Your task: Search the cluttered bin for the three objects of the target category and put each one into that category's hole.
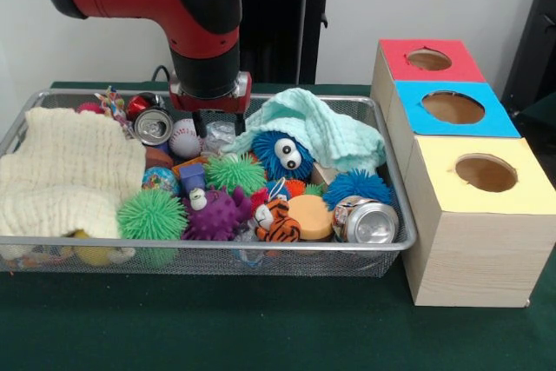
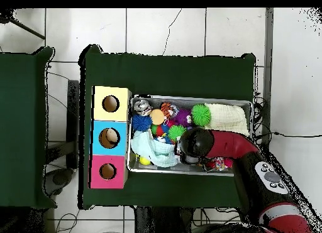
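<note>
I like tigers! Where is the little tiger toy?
Front view: the tiger toy lies at the bin's near edge, between the purple spiky ball and orange disc.

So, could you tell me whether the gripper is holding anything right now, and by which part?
It is holding nothing: the gripper hangs low over the bin, near a baseball, its fingers spread apart.

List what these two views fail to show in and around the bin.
- Under the cream cloth and mint cloth: bin contents covered in both views.
- Inside the red box, blue box and yellow box holes: too dark and shallow an angle.
</note>
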You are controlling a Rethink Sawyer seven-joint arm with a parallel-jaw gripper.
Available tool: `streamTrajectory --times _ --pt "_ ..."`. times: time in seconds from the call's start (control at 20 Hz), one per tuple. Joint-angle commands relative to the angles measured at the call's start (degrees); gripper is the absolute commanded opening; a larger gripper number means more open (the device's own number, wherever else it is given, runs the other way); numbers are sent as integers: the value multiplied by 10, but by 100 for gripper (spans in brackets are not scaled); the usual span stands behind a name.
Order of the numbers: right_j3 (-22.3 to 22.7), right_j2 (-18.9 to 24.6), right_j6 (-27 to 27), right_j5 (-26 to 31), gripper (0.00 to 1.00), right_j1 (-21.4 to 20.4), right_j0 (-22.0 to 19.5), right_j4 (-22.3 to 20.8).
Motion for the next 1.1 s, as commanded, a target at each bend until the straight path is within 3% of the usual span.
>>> streamTrajectory --times 0.05,0.55,0.8,1.1 --pt "-73 31 -46 -173 100 91 -13 -100" --pt "-48 27 -32 -170 100 63 -9 -112" --pt "31 -3 52 -284 100 44 -15 -117" --pt "39 -35 89 -319 100 57 -5 -106"
